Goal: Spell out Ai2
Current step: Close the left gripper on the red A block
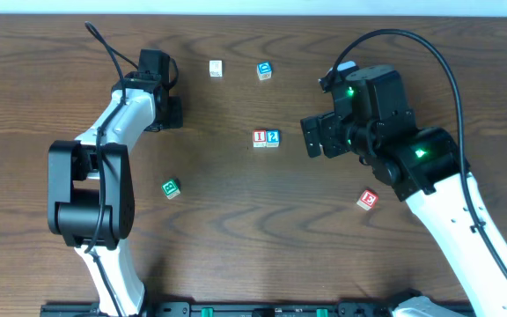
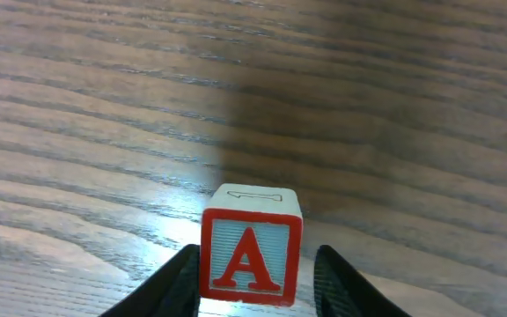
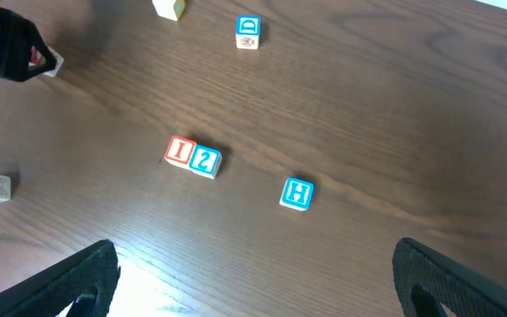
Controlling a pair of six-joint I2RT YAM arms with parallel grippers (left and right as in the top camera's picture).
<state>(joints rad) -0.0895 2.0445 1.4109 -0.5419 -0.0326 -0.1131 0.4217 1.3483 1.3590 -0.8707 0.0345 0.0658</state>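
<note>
The left gripper (image 2: 255,269) has its jaws closing around the red A block (image 2: 252,242), over on the robot's left side of the tabletop (image 1: 236,229). It is well apart from the I block (image 1: 260,138) and the 2 block (image 1: 273,137), which sit touching side by side near the middle. The right gripper (image 3: 253,264) hovers near that pair, jaws wide apart.

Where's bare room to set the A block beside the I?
Left of the I block, bare wood runs to the left claw, which is closing around the A block; the green block borders it below, the white block above. Right of the 2 block is crowded: the open right claw hangs close.
</note>
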